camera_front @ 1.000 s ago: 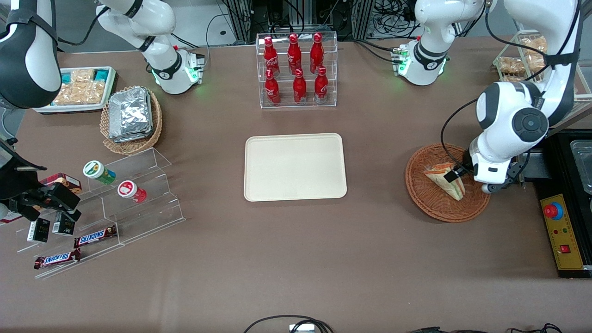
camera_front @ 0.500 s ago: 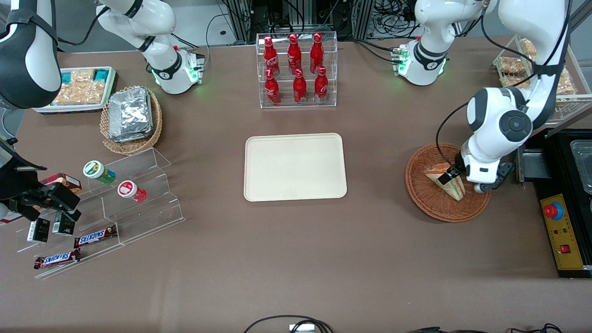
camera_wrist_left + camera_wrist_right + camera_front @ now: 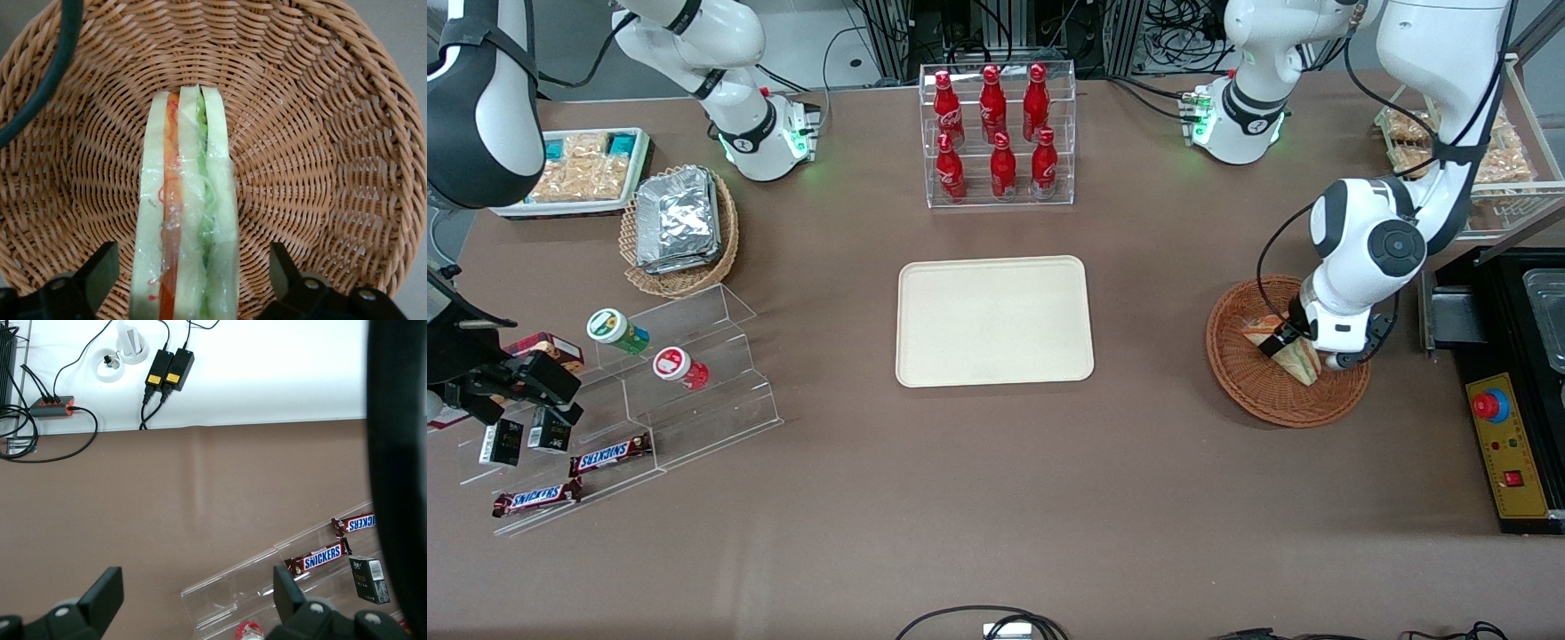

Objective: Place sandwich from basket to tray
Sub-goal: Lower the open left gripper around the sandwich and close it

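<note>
Brown cloth covers the table (image 3: 996, 498), and at the right of the front frame sits the basket (image 3: 1249, 391), with my jaws (image 3: 1294, 347) lowered into it. My jaws are spread wide, one finger (image 3: 100, 273) on each flank of the sandwich (image 3: 187, 220), neither pad touching the wrap as far as I can see. That sandwich lies in the basket's middle, bread slices on edge, its orange and green filling facing my wrist camera, its narrow end pointing away from my fingers. Wicker wall (image 3: 333, 133) rings it all around. At the centre of the front frame lies the tray (image 3: 994, 322), bare and flat, well apart from the basket and toward the parked arm's end. Farther from the front camera than the tray, at top centre, stands a clear rack of red bottles (image 3: 996, 133).
</note>
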Robot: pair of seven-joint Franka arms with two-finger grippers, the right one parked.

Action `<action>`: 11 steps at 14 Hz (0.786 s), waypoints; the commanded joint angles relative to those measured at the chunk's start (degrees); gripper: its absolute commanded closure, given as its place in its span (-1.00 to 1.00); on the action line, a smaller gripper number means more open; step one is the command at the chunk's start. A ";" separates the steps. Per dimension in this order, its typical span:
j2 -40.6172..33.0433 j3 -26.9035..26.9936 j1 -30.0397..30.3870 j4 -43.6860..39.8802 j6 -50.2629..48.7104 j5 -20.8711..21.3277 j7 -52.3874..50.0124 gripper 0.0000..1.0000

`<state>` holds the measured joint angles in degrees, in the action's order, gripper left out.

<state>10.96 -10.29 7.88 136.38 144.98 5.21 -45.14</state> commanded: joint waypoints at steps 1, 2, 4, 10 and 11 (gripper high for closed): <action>-0.06 0.10 0.11 0.46 1.19 0.94 -1.36 0.99; 0.03 0.10 0.11 0.46 1.19 1.02 -1.36 1.00; 0.38 0.10 0.11 0.46 1.19 1.73 -1.36 1.00; -4.88 -0.51 -0.59 -1.81 -6.18 2.43 0.13 1.00; -6.11 -1.39 -0.76 -2.87 -9.16 2.52 1.79 1.00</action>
<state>9.06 -10.72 7.71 134.95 141.33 6.78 -44.68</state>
